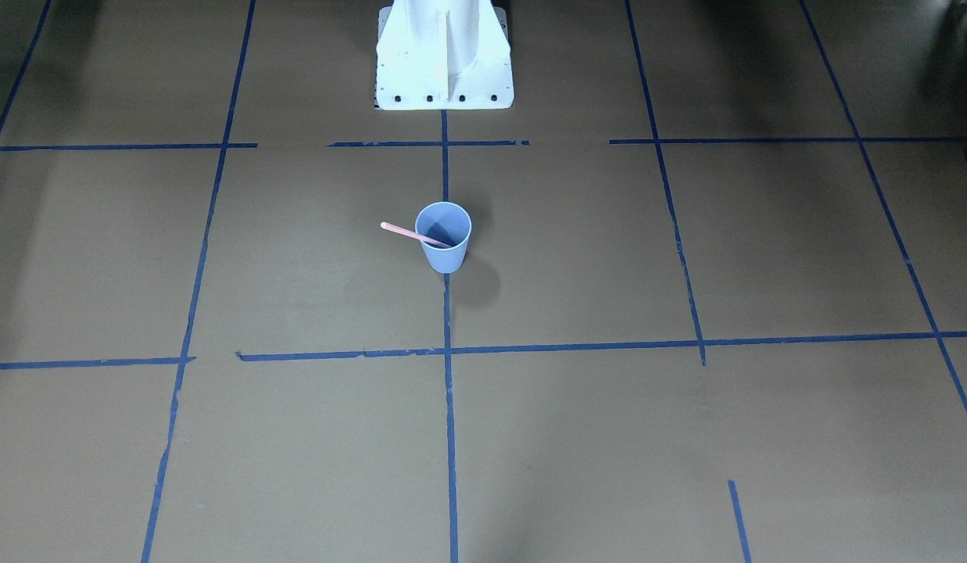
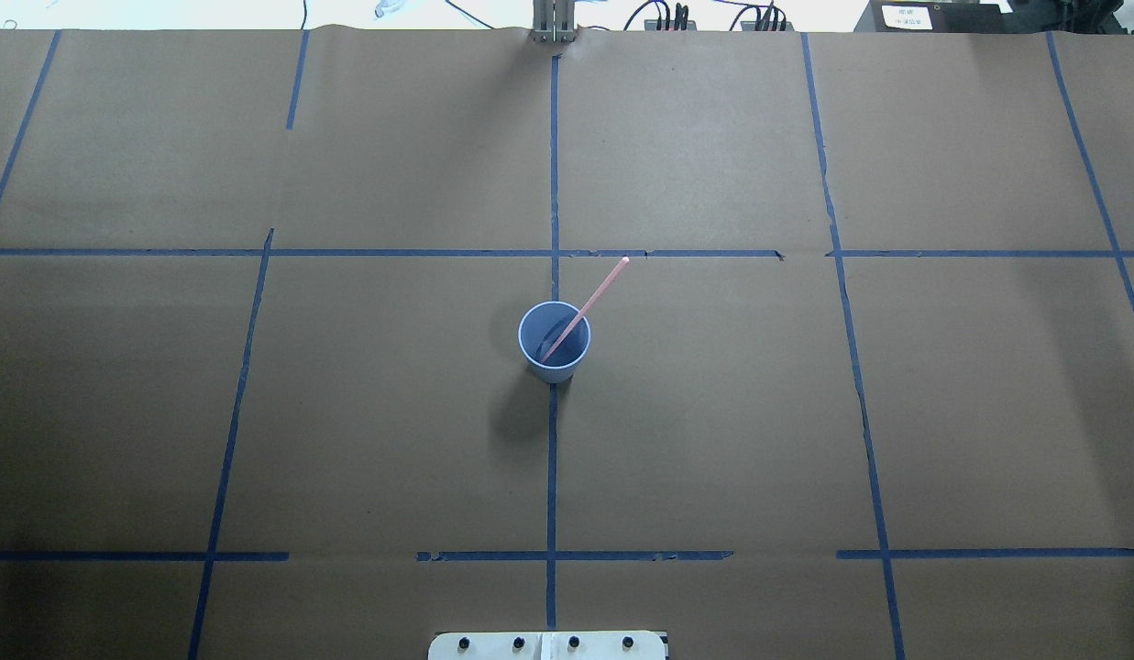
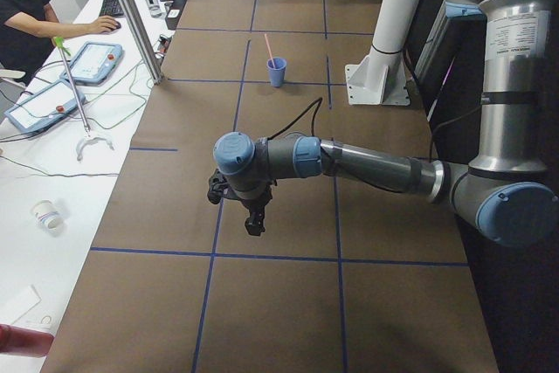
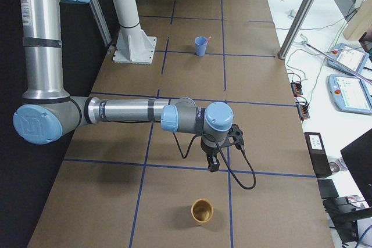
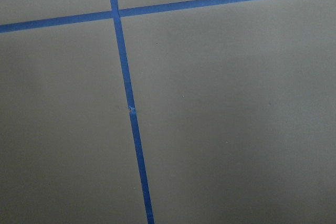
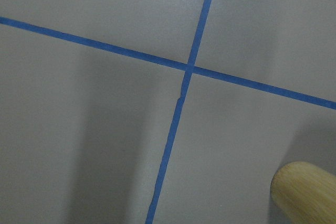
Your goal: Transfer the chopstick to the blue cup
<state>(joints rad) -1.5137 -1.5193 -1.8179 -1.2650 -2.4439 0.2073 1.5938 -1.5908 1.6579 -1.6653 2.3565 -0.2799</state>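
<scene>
The blue cup [image 1: 444,244] stands upright at the table's middle, on the central tape line, and also shows in the overhead view [image 2: 555,346]. One pale-pink chopstick [image 1: 405,231] leans in it, its rounded end sticking out over the rim [image 2: 601,289]. The left gripper [image 3: 254,226] hangs over bare table far toward the robot's left end. The right gripper [image 4: 213,166] hangs over bare table far toward the right end. Both are far from the cup and show only in the side views, so I cannot tell whether they are open or shut.
A tan wooden cup [image 4: 202,211] stands near the right gripper, toward the table's right end, and shows at the corner of the right wrist view [image 6: 307,190]. The white robot base [image 1: 444,55] stands behind the blue cup. Operators' desks with pendants [image 3: 92,60] line the far side.
</scene>
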